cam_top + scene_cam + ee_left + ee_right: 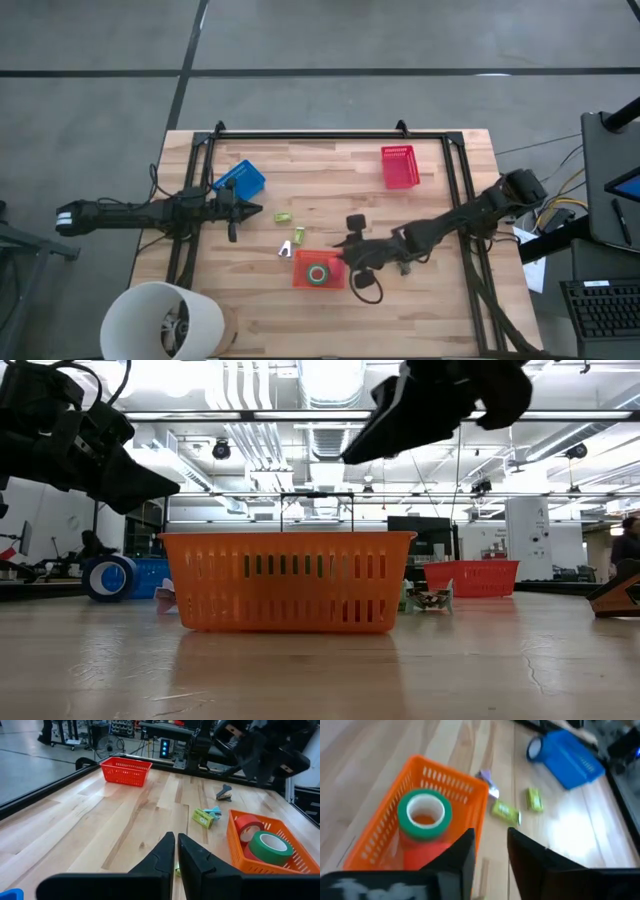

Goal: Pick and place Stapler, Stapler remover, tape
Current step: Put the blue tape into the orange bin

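Observation:
An orange basket (318,270) stands near the table's near edge. A green tape roll (424,809) lies in it on top of red rolls (247,827). My right gripper (490,851) hovers open and empty above the basket's right end (350,258). My left gripper (176,854) is shut and empty, held above the table beside the blue basket (240,180), pointing toward the right. Two small green boxes (283,217) (299,235) and a small silver piece (286,250), perhaps the stapler remover, lie on the wood between the grippers. A small dark object (356,222) rests near the right arm.
A red basket (399,166) stands toward the far right. Beside the blue basket (567,757) stands a blue-and-white roll (108,577). A black frame (320,135) runs round the table. A white bucket (160,322) sits at the near left corner. Bare wood lies at the table's middle (320,190).

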